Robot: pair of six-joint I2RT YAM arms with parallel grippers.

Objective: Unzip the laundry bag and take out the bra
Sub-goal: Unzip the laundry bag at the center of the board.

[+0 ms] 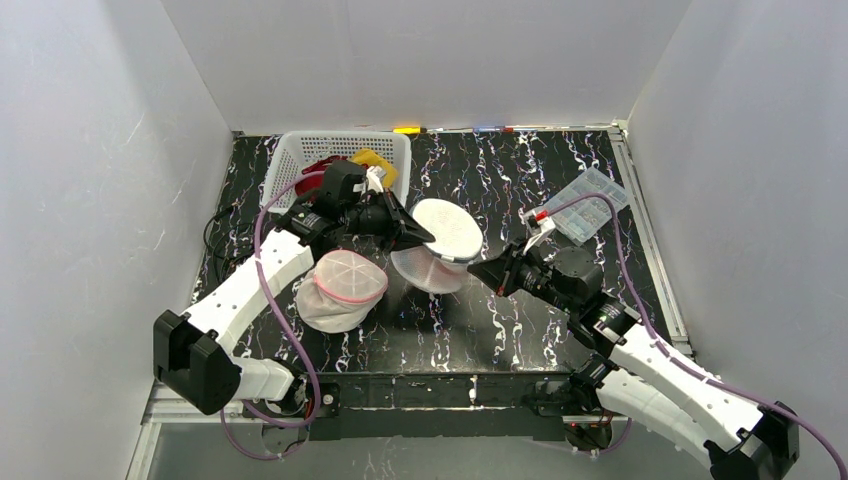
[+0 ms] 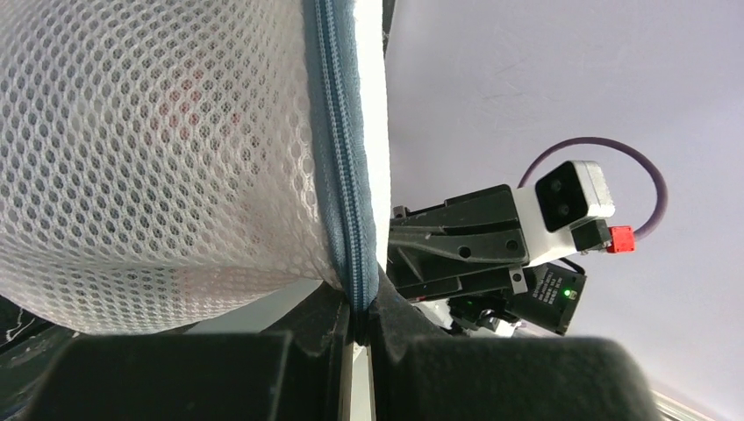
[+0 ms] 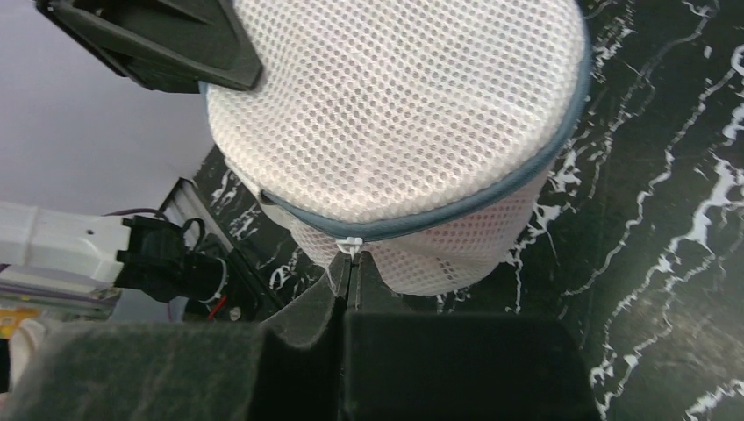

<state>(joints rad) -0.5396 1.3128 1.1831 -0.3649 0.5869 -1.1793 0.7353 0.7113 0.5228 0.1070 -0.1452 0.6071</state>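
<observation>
No clear sight of the bra: only a faint pinkish blur thru the mesh in the left wrist view, can't say more. How far the zip is undone, can't tell either. The round white mesh laundry bag w/ grey-blue zipper (image 1: 447, 232) is held up over the black marbled worktop (image 1: 520, 320), mid-scene, btwn both arms. The left hand (image 2: 361, 309) reaches in from the left, fingers pressed together on the bag's zipper seam. The right hand (image 3: 348, 279) comes in low from the right, pinching the small white zip pull (image 3: 349, 245). Beside the left arm lies a second mesh pouch w/ pink trim (image 1: 340, 288). A white plastic basket (image 1: 300, 160) sits back left, a clear plastic compartment box back right, well apart.
</observation>
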